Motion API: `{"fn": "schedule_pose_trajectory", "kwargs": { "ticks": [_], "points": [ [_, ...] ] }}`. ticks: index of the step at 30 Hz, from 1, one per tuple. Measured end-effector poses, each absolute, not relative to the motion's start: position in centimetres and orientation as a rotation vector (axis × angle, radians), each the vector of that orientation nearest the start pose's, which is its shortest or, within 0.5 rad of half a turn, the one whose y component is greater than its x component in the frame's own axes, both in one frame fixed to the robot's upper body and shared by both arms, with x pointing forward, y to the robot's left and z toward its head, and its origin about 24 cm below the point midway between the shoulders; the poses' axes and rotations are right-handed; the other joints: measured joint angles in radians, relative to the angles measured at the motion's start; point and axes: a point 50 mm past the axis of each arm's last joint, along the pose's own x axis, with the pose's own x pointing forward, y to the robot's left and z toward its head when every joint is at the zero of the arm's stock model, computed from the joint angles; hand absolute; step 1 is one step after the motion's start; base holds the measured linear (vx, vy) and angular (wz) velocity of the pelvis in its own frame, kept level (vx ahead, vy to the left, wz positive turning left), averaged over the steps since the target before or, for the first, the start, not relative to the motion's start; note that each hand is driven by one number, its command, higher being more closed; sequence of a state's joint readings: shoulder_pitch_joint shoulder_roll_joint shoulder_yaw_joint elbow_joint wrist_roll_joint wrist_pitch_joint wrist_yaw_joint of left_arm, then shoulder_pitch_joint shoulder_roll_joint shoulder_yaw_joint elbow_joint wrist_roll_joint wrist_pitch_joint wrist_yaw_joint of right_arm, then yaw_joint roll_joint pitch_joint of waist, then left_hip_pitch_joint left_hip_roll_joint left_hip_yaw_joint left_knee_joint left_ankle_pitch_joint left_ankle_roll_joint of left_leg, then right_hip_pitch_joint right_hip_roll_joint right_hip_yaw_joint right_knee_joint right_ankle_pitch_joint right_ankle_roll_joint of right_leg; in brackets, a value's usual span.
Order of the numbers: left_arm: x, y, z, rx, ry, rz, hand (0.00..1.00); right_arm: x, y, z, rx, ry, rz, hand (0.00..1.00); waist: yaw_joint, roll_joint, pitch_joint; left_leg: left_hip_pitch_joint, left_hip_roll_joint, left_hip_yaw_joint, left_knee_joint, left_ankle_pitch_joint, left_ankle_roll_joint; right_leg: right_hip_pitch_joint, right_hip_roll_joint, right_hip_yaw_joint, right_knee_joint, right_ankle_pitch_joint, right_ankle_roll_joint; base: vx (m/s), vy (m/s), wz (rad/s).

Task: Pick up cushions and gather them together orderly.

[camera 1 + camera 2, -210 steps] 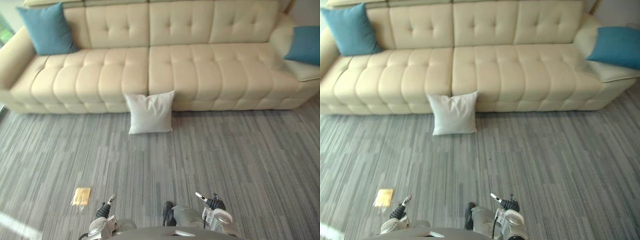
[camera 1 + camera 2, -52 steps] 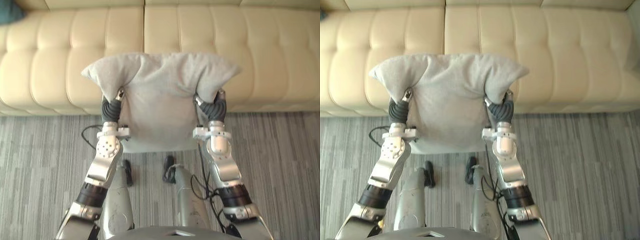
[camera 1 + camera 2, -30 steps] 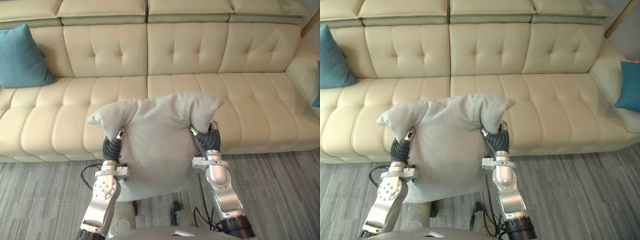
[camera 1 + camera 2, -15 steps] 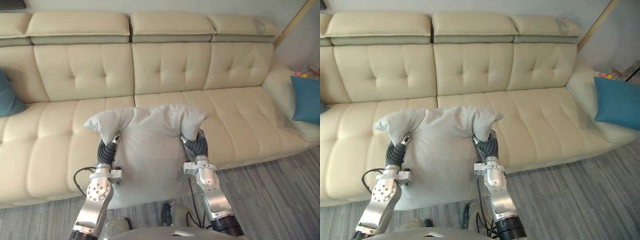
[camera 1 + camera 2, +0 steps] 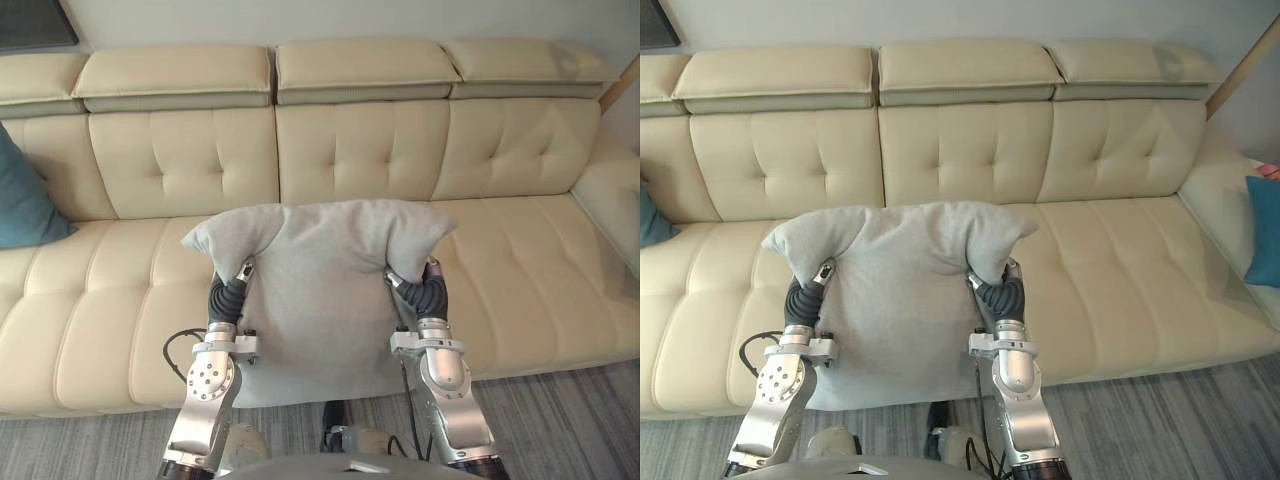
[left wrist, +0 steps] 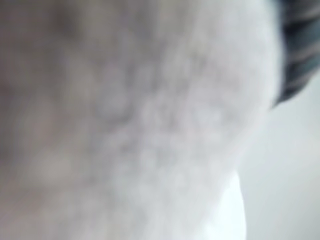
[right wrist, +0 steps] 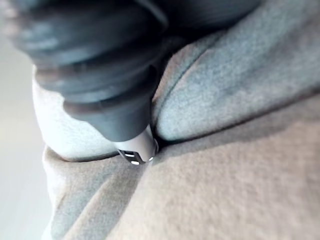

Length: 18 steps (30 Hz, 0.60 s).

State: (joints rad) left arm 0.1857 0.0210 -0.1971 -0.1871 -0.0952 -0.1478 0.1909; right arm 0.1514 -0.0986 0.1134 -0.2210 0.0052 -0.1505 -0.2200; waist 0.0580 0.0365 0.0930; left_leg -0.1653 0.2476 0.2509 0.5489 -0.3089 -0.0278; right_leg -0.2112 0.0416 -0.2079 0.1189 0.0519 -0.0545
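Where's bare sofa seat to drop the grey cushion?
Sofa seat is bare right of the grey cushion. It is also bare on the left, between that cushion and the teal cushion. The centre is hidden behind the grey cushion itself.

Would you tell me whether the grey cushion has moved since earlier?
Yes, upward: the grey cushion left the carpet at the sofa base and now overlaps its seat.

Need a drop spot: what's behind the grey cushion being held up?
The cream sofa, its seat and backrest showing around the grey cushion. The seat patch directly behind it is covered.
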Motion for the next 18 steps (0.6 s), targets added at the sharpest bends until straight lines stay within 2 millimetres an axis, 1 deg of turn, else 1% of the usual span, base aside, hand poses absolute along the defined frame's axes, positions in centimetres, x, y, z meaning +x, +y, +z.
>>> {"fn": "schedule_pose_trajectory", "kwargs": {
  "ticks": [2,3,4,5,6,9,11,15,16,17,18],
  "points": [
    [21.5,12.6,5.6,-0.129,-0.132,0.051,1.00,22.0,-15.4,7.2,-0.042,-0.219,-0.127,1.00,-0.003,-0.012,-0.008,0.012,-0.024,0.001,-0.048,0.010,-0.016,0.007,-0.011,0.004,-0.039,0.027,0.015,0.05,0.099,0.05],
    [21.5,12.6,5.6,-0.129,-0.132,0.051,1.00,22.1,-15.4,7.2,-0.041,-0.220,-0.127,1.00,-0.003,-0.016,-0.011,0.012,-0.033,-0.001,-0.066,0.013,-0.021,0.008,-0.013,0.006,-0.059,0.044,0.015,0.05,0.110,0.00],
    [21.5,12.6,5.5,-0.127,-0.129,0.051,1.00,22.1,-15.4,7.0,-0.040,-0.215,-0.129,1.00,0.000,-0.024,-0.014,0.035,-0.060,-0.001,-0.137,0.024,-0.039,0.028,-0.020,0.015,-0.120,0.090,0.026,0.07,0.112,-0.07],
    [21.4,12.7,5.2,-0.119,-0.118,0.050,1.00,22.1,-15.3,6.6,-0.041,-0.198,-0.129,1.00,0.002,-0.038,-0.016,0.061,-0.087,0.011,-0.188,0.050,-0.032,0.044,-0.035,0.028,-0.160,0.113,0.033,0.09,0.134,-0.11],
    [21.3,12.8,5.0,-0.111,-0.108,0.049,1.00,22.3,-15.3,6.1,-0.048,-0.177,-0.124,1.00,0.002,-0.041,-0.019,0.090,-0.107,0.024,-0.233,0.066,-0.028,0.061,-0.045,0.038,-0.189,0.130,0.040,0.08,0.116,-0.12],
    [21.4,12.9,4.8,-0.104,-0.100,0.045,1.00,23.1,-15.1,5.0,-0.061,-0.131,-0.110,1.00,-0.002,-0.041,-0.021,0.100,-0.126,0.032,-0.256,0.066,-0.023,0.062,-0.053,0.057,-0.201,0.142,0.048,0.02,0.136,-0.13],
    [21.5,13.0,4.5,-0.093,-0.087,0.044,1.00,23.5,-15.0,4.8,-0.068,-0.120,-0.101,1.00,-0.001,-0.043,-0.022,0.092,-0.130,0.042,-0.256,0.065,-0.021,0.048,-0.055,0.067,-0.202,0.146,0.050,-0.03,0.100,-0.16],
    [21.7,13.4,4.5,-0.071,-0.092,0.060,1.00,24.8,-14.6,5.0,-0.093,-0.129,-0.079,1.00,-0.003,-0.045,-0.022,0.049,-0.141,0.052,-0.248,0.065,-0.019,0.002,-0.061,0.085,-0.201,0.164,0.054,-0.03,0.081,-0.10],
    [22.0,13.4,4.6,-0.069,-0.097,0.065,1.00,25.1,-14.5,5.1,-0.106,-0.136,-0.077,1.00,-0.003,-0.046,-0.021,0.040,-0.141,0.051,-0.244,0.065,-0.018,-0.006,-0.062,0.084,-0.201,0.169,0.054,-0.04,0.092,0.00],
    [22.9,13.6,4.9,-0.060,-0.113,0.082,1.00,26.1,-14.2,5.6,-0.126,-0.156,-0.075,1.00,0.000,-0.047,-0.020,0.014,-0.142,0.050,-0.233,0.065,-0.017,-0.026,-0.065,0.084,-0.201,0.179,0.051,-0.04,0.078,0.02],
    [23.2,13.8,5.1,-0.056,-0.121,0.089,1.00,26.5,-14.0,5.9,-0.127,-0.166,-0.070,1.00,-0.001,-0.049,-0.019,0.004,-0.143,0.049,-0.230,0.067,-0.015,-0.034,-0.067,0.083,-0.201,0.182,0.051,-0.06,0.080,0.06]
  ]
}}
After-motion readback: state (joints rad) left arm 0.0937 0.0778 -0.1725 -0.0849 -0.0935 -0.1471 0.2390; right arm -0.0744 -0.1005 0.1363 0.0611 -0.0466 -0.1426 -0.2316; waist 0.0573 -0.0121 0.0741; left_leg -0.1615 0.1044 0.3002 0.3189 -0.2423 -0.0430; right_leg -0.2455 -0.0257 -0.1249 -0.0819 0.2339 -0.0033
